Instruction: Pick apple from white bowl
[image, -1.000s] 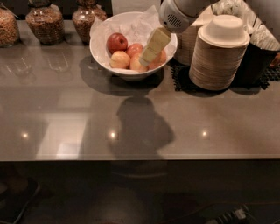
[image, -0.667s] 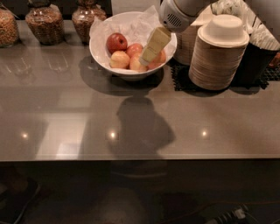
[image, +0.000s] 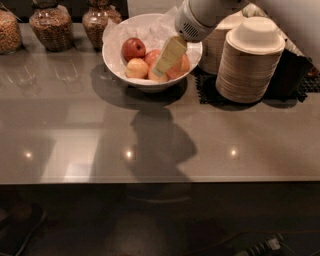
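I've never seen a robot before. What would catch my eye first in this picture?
The gripper reaches down into the white bowl at the back of the counter, close beside the big orange-red apple. A darker red apple lies in the left of the bowl. Tall stacks of disposable bowls stand to the bowl's right.

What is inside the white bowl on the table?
The white bowl holds crumpled white paper, and several apples, among them a dark red apple, a pale yellow apple and the orange-red apple. The gripper reaches into it, covering part of that apple; the bowl's bottom is hidden.
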